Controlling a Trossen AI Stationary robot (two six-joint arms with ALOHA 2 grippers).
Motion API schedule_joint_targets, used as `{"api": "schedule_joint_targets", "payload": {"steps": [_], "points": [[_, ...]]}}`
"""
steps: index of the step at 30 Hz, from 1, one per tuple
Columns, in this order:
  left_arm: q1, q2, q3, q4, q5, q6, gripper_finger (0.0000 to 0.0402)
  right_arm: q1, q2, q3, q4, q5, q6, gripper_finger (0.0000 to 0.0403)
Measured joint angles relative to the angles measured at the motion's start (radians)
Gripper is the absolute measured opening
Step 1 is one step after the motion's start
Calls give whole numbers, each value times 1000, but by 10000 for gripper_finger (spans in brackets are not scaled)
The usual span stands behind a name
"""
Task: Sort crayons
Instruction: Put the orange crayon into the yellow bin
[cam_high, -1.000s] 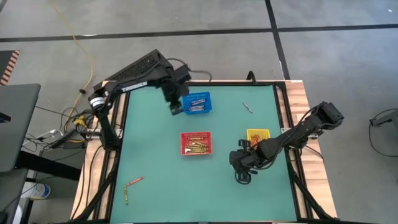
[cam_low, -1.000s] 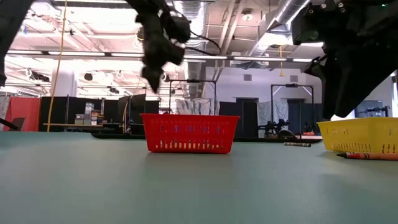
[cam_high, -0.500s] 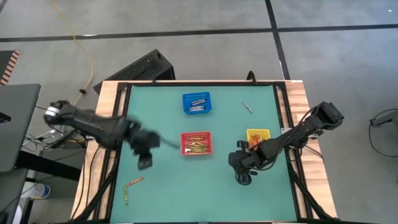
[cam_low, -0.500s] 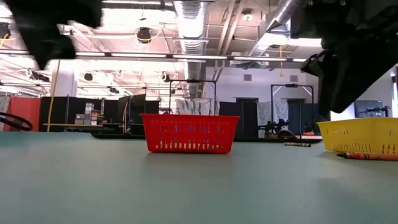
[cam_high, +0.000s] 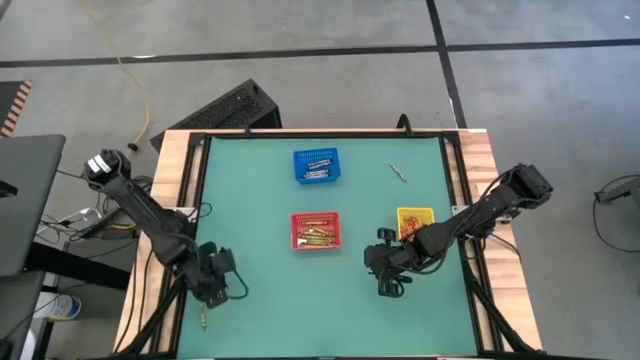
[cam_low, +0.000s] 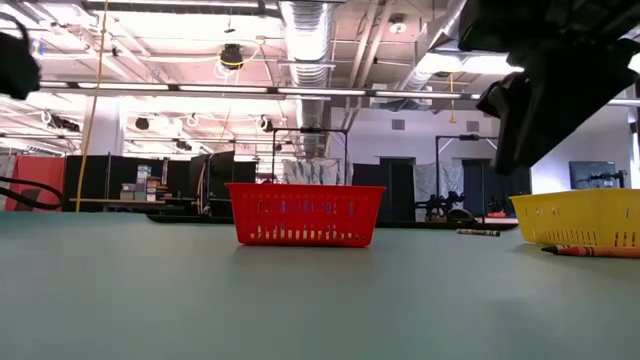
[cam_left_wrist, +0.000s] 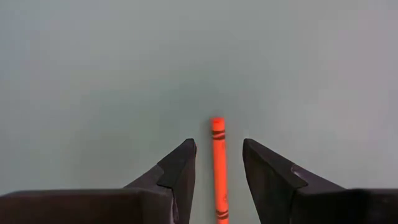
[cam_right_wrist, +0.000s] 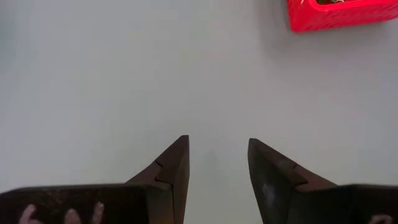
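Note:
An orange crayon (cam_left_wrist: 217, 165) lies flat on the green table near its near-left corner. My left gripper (cam_left_wrist: 217, 144) is open just above it, one finger on each side, and I see no touch. In the high view my left gripper (cam_high: 213, 283) hides that crayon. A yellowish crayon (cam_high: 203, 318) lies just nearer the table's edge. My right gripper (cam_right_wrist: 217, 142) is open and empty over bare table, near-left of the yellow basket (cam_high: 414, 219); it also shows in the high view (cam_high: 386, 281). The red basket (cam_high: 315, 230) holds several crayons.
A blue basket (cam_high: 316, 165) with crayons stands at the far middle. A grey crayon (cam_high: 398, 172) lies at the far right. In the low view a red crayon (cam_low: 590, 251) lies in front of the yellow basket (cam_low: 575, 218). The table has raised dark edge rails (cam_high: 196, 190).
My left arm has swung from over the blue basket at the far side toward the table's near-left corner and has come down over the orange crayon. My right gripper has barely moved. The crayons and baskets lie as before.

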Motion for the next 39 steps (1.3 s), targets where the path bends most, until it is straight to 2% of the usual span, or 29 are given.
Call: {"api": "schedule_joint_targets", "payload": {"steps": [5, 13, 16, 20, 24, 27, 30, 35, 39], "points": [[-68, 90, -8, 71, -31, -3, 121, 0, 0, 0, 1, -4, 45, 154], [-110, 266, 8, 69, -44, 19, 119, -23, 0, 0, 28, -5, 59, 154], [-122, 276, 21, 44, -72, 44, 93, -39, 0, 0, 27, -12, 62, 154], [-121, 244, 38, 11, -117, 93, 21, -54, 0, 0, 27, -32, 88, 154], [-107, 202, 35, 16, -187, 157, 11, -57, 0, 0, 32, -32, 88, 154], [-80, 148, 35, 25, -262, 233, 9, -65, 0, 0, 33, -31, 88, 154], [-17, 69, 35, 91, -313, 371, 5, -66, 0, 0, 35, -30, 82, 154], [119, -41, 37, 260, -316, 649, 4, -66, 0, 0, 56, -25, 70, 154], [262, -35, 37, 448, -304, 895, 3, -66, 0, 0, 99, -24, 2, 154]]}}
